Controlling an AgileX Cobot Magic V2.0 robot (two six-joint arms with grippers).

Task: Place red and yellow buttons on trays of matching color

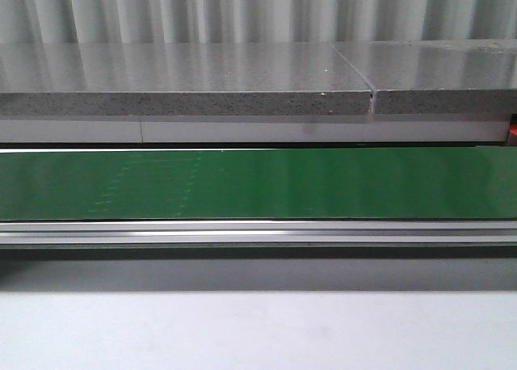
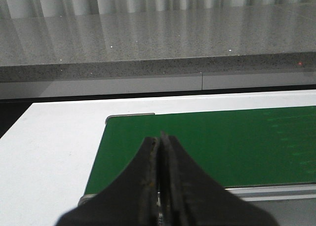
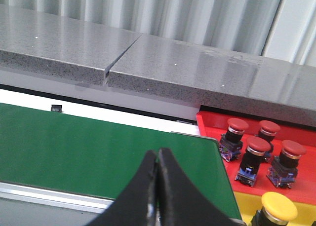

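Observation:
In the right wrist view several red buttons (image 3: 256,146) stand upright on the red tray (image 3: 210,125), just past the belt's end. A yellow button (image 3: 278,207) stands on the yellow tray (image 3: 244,200) beside it. My right gripper (image 3: 158,154) is shut and empty over the green belt (image 3: 89,152), short of the trays. My left gripper (image 2: 159,138) is shut and empty over the other end of the belt (image 2: 222,142). No button lies on the belt in the front view (image 1: 258,182).
A grey stone ledge (image 1: 186,83) runs behind the belt, with a seam (image 1: 370,91) at the right. An aluminium rail (image 1: 258,233) edges the belt's near side. A white table surface (image 2: 49,147) lies beyond the belt's left end.

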